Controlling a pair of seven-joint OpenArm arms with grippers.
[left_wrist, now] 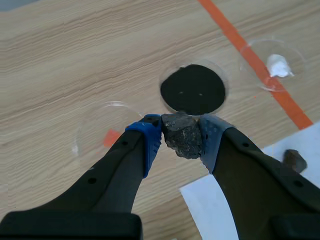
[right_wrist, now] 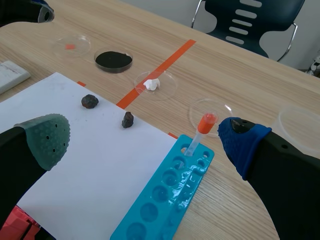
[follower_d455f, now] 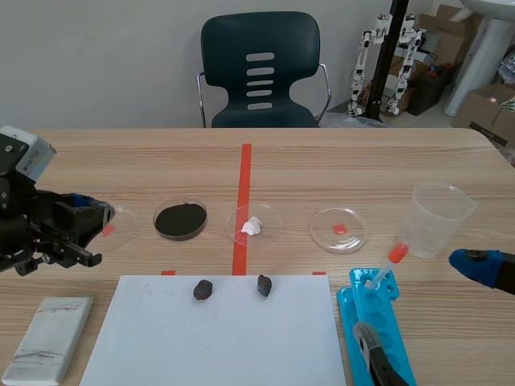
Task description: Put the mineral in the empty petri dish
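- The left gripper (left_wrist: pixel 181 139) pinches the dark mineral (left_wrist: pixel 183 136) near the table's (follower_d455f: pixel 362 161) left edge.
- Its finger hides part of the empty petri dish (left_wrist: pixel 95 125).
- The right gripper (right_wrist: pixel 146 141) is spread wide.

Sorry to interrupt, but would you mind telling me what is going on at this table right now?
The left gripper is shut on a dark mineral and holds it close to an empty petri dish, next to the dish of black powder. The mineral is not in the dish yet. Two more stones lie on the white paper. The right gripper is open and holds nothing, near the blue well tray.
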